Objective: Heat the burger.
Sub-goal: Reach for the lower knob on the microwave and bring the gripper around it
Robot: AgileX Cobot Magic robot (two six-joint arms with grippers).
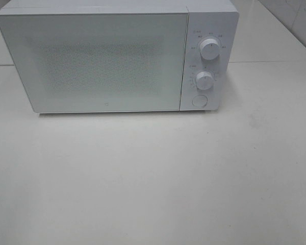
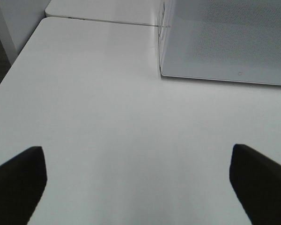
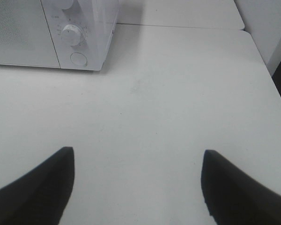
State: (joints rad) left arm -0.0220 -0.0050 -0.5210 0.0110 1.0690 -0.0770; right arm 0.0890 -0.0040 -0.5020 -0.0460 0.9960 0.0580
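The burger shows in none of the three views, and whether it sits behind the shut door cannot be told. The door's dotted window gives no sight of the inside.

There is one white microwave (image 1: 107, 56), standing at the far side of the white table (image 1: 153, 178). Its single door (image 1: 92, 61) is closed flush. The control panel to the right of the door carries two round knobs, an upper knob (image 1: 209, 48) and a lower knob (image 1: 205, 80). One round button (image 1: 199, 100) sits below them.

The left gripper (image 2: 136, 157) hangs over bare table with its two dark fingers (image 2: 18, 183) spread wide apart and nothing between them. The microwave's left front corner lies ahead of it and well apart.

The right gripper (image 3: 138, 157) is the same, with two dark fingers (image 3: 234, 187) held wide apart and nothing between them. It is above empty tabletop, with the panel end of the microwave ahead and well apart. From this wrist view the lower knob and the button are plain, while the upper knob is cut by the picture's edge.

Neither gripper appears in the high view. A seam behind the microwave marks a second tabletop (image 3: 178, 11) butted against the first.
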